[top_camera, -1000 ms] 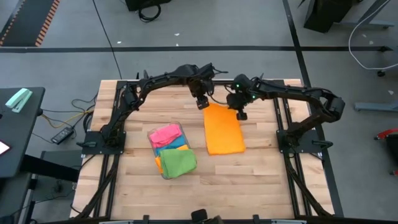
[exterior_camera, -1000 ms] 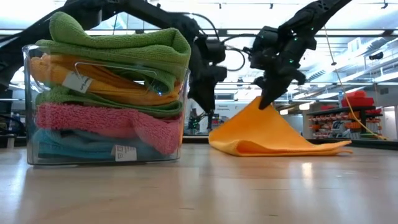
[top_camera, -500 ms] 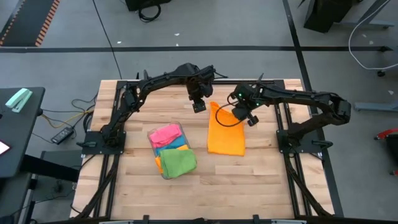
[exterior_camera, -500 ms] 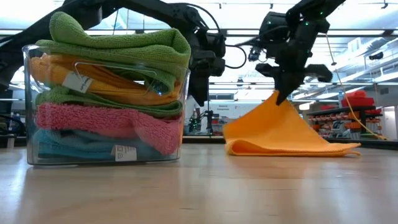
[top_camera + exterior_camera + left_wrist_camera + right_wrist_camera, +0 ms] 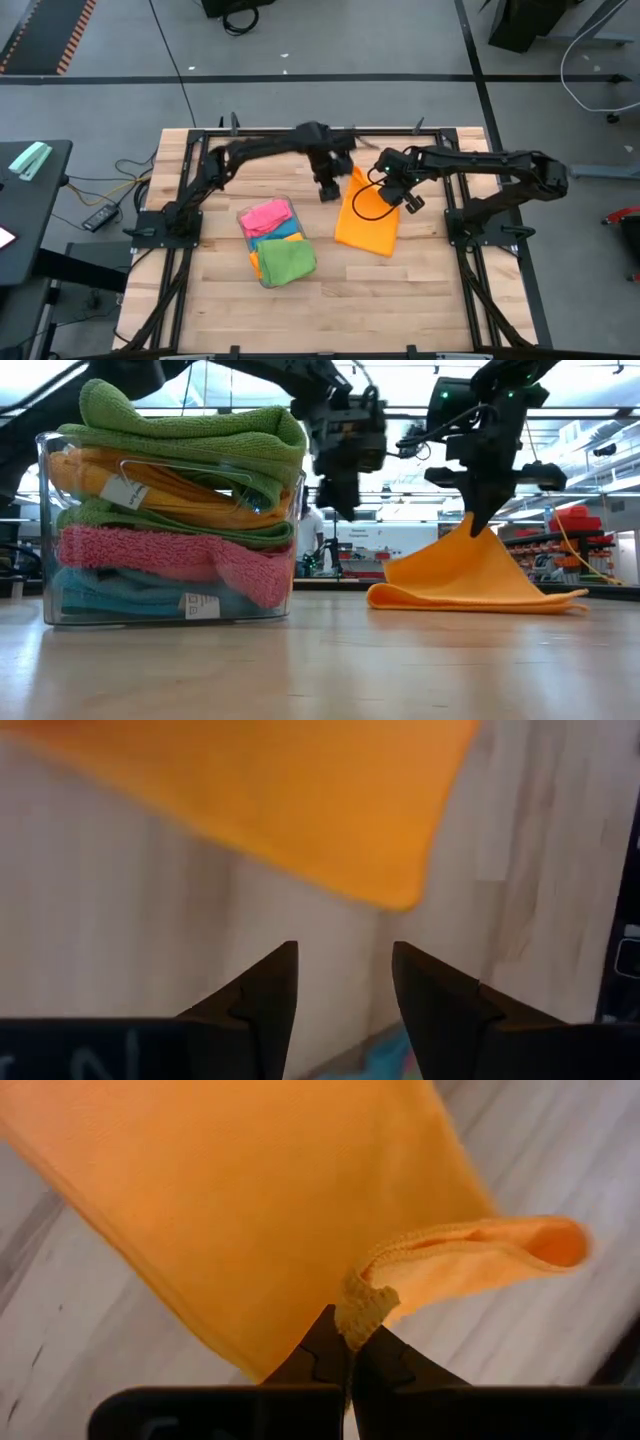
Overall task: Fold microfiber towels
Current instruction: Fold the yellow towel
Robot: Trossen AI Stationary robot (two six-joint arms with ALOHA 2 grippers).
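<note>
An orange microfiber towel [image 5: 366,222] lies on the wooden table, right of centre, with one corner raised into a peak [image 5: 478,538]. My right gripper [image 5: 404,198] is shut on that corner. My left gripper [image 5: 327,190] hangs open above bare wood just left of the towel's far end, touching nothing; its fingers [image 5: 270,995] are spread, and the towel [image 5: 300,790] shows beyond them. Green [image 5: 287,260], pink [image 5: 265,215], blue and orange towels are stacked folded in a clear tray [image 5: 46,540]. My right gripper pinches the towel's hemmed corner [image 5: 366,1306] between its two fingers, at their tips. The fingers [image 5: 482,510] come from above, pointing steeply down. The towel slopes down from the hold like a tent, and its lower folded part [image 5: 470,598] lies on the table.
The clear tray of folded towels stands left of centre, near the front. Black frame rails [image 5: 455,200] run along the table's left, right and far sides. Bare wood [image 5: 400,300] stretches in front of the orange towel.
My right gripper has moved toward the table's right and near edges and rolled, still shut on the orange towel's corner. The towel's far end has stayed up off the table and swung after it, while its near part stayed down. My left gripper has moved toward the near edge.
</note>
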